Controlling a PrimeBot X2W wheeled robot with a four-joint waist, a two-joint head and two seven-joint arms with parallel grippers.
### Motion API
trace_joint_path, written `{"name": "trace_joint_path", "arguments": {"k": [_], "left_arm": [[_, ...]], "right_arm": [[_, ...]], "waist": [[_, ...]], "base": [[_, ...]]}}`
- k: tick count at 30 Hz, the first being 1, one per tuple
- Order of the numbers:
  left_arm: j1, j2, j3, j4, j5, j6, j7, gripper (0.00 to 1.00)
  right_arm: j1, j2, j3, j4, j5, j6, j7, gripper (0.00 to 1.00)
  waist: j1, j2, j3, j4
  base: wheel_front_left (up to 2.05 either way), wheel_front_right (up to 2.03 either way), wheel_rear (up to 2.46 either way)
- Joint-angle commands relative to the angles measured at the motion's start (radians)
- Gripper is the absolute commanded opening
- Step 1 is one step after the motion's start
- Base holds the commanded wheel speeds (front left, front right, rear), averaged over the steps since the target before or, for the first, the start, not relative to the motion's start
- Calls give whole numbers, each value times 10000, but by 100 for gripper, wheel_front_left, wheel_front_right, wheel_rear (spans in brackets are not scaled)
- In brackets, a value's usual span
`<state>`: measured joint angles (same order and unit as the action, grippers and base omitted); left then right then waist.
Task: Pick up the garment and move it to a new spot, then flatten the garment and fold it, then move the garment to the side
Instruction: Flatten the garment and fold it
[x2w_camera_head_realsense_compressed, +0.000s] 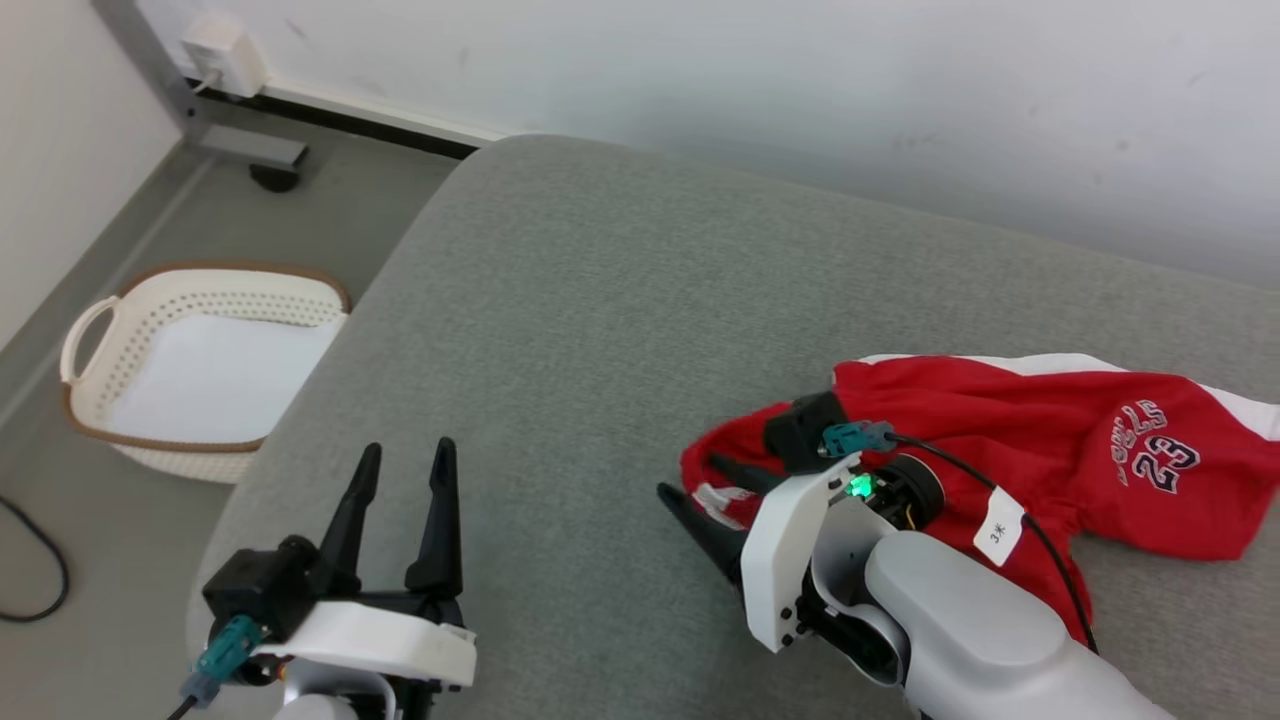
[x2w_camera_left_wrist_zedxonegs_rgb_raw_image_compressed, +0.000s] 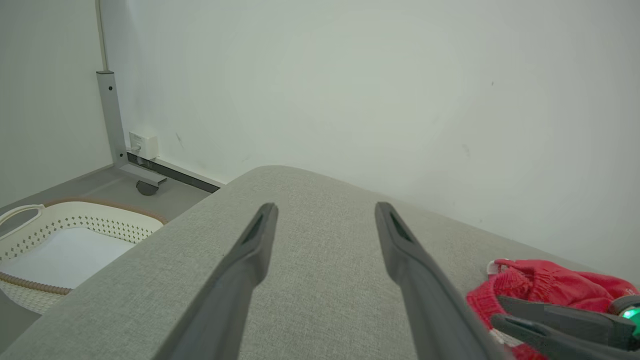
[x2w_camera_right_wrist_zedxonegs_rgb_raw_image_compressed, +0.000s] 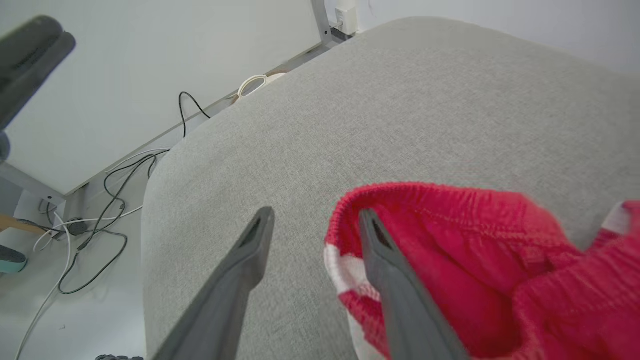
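Observation:
The garment (x2w_camera_head_realsense_compressed: 1000, 430) is a pair of red shorts with white side stripes and the number 23, lying crumpled on the right part of a grey cushion (x2w_camera_head_realsense_compressed: 600, 300). My right gripper (x2w_camera_head_realsense_compressed: 690, 478) is open at the garment's left end. In the right wrist view the right gripper (x2w_camera_right_wrist_zedxonegs_rgb_raw_image_compressed: 316, 215) has one finger lying over the red waistband (x2w_camera_right_wrist_zedxonegs_rgb_raw_image_compressed: 475, 240) and the other over bare cushion. My left gripper (x2w_camera_head_realsense_compressed: 408, 450) stands open over the cushion's front left with nothing between its fingers. The left wrist view shows the left gripper (x2w_camera_left_wrist_zedxonegs_rgb_raw_image_compressed: 326, 207), the garment (x2w_camera_left_wrist_zedxonegs_rgb_raw_image_compressed: 545, 285) and the right gripper (x2w_camera_left_wrist_zedxonegs_rgb_raw_image_compressed: 497, 310) at lower right.
A white perforated laundry basket (x2w_camera_head_realsense_compressed: 200, 360) stands on the floor left of the cushion. A grey metal leg with a caster (x2w_camera_head_realsense_compressed: 240, 140) is by the wall. Loose cables (x2w_camera_right_wrist_zedxonegs_rgb_raw_image_compressed: 100, 200) lie on the floor past the cushion's edge. A white wall runs behind.

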<state>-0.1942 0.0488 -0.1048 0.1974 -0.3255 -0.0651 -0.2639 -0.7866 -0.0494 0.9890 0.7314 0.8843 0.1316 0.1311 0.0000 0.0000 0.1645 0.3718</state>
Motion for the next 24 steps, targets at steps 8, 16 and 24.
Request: {"name": "trace_joint_path", "arguments": {"k": [8, 16, 24], "left_arm": [[183, 39, 369, 101, 477, -106, 2, 100], [579, 41, 625, -66, 637, -179, 2, 100], [923, 41, 759, -279, 667, -140, 2, 100]], "right_arm": [[-653, -205, 970, -183, 888, -21, -402, 100], [-79, -1935, -60, -1548, 751, -21, -2681, 100], [2335, -3303, -3068, -2355, -238, -22, -3952, 100]], "waist": [[0, 0, -685, -1273], [0, 0, -1324, -2268], [0, 0, -1583, -2985]], "base": [[0, 0, 0], [0, 0, 0], [0, 0, 0]]}}
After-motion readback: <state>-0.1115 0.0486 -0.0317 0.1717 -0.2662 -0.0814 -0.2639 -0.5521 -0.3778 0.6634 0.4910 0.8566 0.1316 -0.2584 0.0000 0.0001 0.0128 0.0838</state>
